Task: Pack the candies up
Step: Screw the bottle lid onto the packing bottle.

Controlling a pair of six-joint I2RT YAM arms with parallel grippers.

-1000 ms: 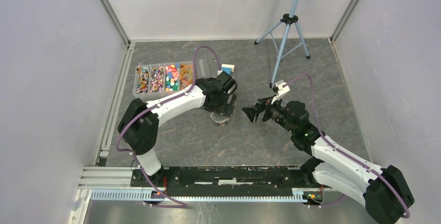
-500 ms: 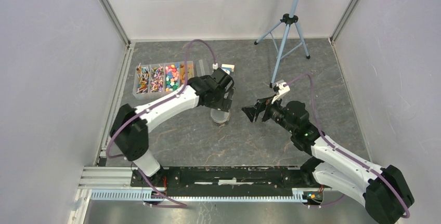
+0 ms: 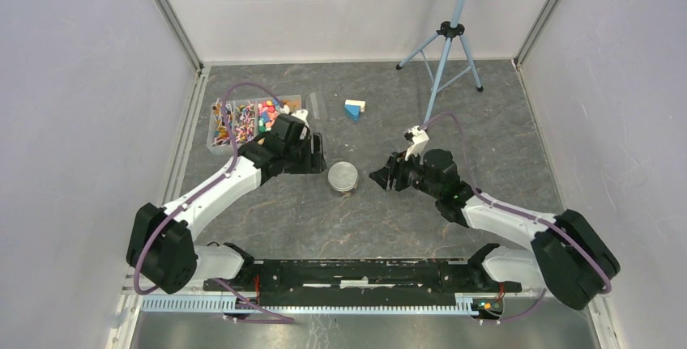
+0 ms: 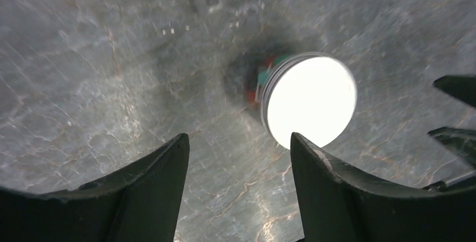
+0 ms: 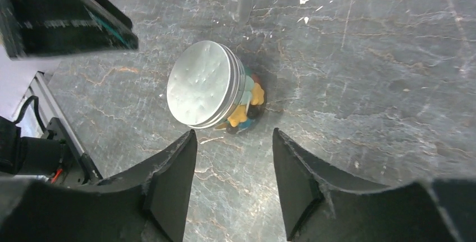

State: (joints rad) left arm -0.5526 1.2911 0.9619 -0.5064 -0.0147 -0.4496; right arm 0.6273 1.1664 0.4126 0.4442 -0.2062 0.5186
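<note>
Steel-lidded jar [image 5: 205, 85] of candies [image 5: 240, 115] stands capped; left fingers [image 4: 140, 197] and right fingers [image 5: 168, 191] spread empty; right likely grips it next.

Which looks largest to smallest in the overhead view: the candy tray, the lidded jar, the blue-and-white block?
Largest: the tray of candies, partly hidden by the left arm.
Next: the jar.
Smallest: the block.

A robotics lab cell, plainly: pale panel walls [image 3: 73, 122] boxed in a grey marbled tabletop [image 3: 364, 219]. An aluminium rail [image 3: 162, 272] ran along the near edge beside the mounted left arm [image 3: 219, 191] and right arm [image 3: 506, 221], and a tripod [image 3: 448, 31] stood at the back.
</note>
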